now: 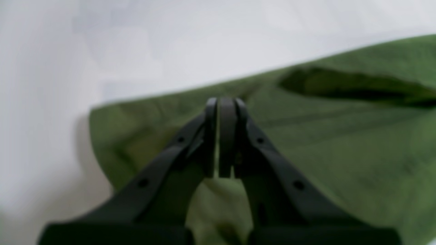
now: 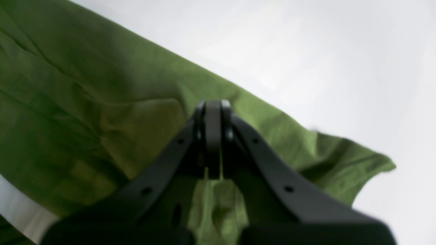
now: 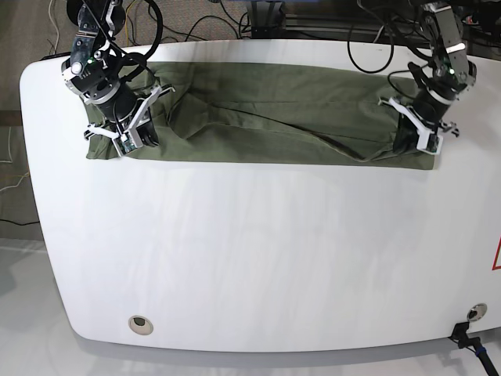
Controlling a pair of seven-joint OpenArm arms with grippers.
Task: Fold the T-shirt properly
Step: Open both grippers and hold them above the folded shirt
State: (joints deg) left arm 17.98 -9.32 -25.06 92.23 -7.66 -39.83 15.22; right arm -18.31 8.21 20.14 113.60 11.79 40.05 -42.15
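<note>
The olive-green T-shirt lies as a long folded band across the far part of the white table. At the band's right end my left gripper is shut and empty above the cloth near the front corner. In the left wrist view the left gripper has its fingers pressed together with green T-shirt fabric bunched behind them. My right gripper is shut and empty above the band's left end. The right wrist view shows the right gripper with nothing between its closed fingers, the T-shirt lying below them.
Cables run along the table's far edge behind both arms. A small round hole sits near the front left corner, and a black fitting at the front right. Bare white tabletop spans the near half.
</note>
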